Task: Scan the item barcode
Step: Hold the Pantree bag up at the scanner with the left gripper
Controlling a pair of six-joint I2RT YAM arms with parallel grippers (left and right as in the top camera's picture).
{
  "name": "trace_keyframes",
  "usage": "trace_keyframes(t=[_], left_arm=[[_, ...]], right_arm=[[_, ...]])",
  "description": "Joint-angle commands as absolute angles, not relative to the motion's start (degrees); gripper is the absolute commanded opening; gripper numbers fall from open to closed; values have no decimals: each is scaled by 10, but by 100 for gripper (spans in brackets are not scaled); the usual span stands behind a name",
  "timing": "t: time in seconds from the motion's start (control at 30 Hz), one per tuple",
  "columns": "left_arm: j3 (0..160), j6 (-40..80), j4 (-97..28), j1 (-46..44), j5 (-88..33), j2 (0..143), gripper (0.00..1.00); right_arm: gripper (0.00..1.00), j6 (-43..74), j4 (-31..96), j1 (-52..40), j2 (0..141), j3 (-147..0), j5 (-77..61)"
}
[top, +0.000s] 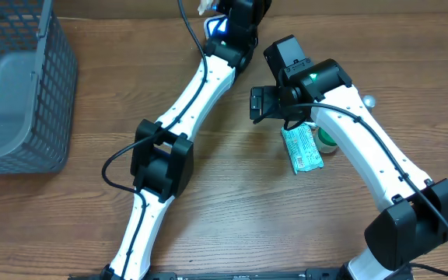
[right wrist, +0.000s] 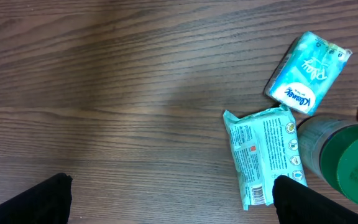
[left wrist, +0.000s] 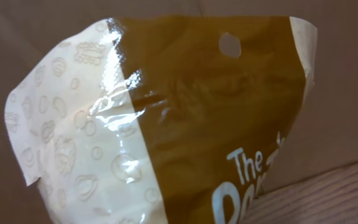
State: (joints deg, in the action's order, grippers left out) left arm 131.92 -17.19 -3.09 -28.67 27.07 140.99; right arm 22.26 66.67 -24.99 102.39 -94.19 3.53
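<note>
Your left arm runs from the near edge, left of centre, diagonally up to the far side, its elbow bent about midway along. The left claw sits at the far edge, partly cut off in the overhead view, and it is closed; its own wrist camera shows none of its fingers. Your right arm rises from the near right corner and reaches in toward the centre, wrist turned down. The right claw is spread wide, dark fingertips well apart with nothing between them.
</note>
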Motion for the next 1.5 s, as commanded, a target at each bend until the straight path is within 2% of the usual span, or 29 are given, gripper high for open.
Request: trace_keyframes(t=[0.0,0.67,1.17,1.47], left_arm=[[1328,-185,-24,-283,291,1425,4],[1327,-125,-63,-285,289,1450,4],[1327,52,-114,-285,281,1450,4],[1327,54,-42,-281,268,1450,4]], right_arm=[[100,220,665,-246,1022,-948,44],[100,220,665,-246,1022,-948,44],[100,220,665,-246,1022,-948,44],[100,220,665,-246,1022,-948,44]])
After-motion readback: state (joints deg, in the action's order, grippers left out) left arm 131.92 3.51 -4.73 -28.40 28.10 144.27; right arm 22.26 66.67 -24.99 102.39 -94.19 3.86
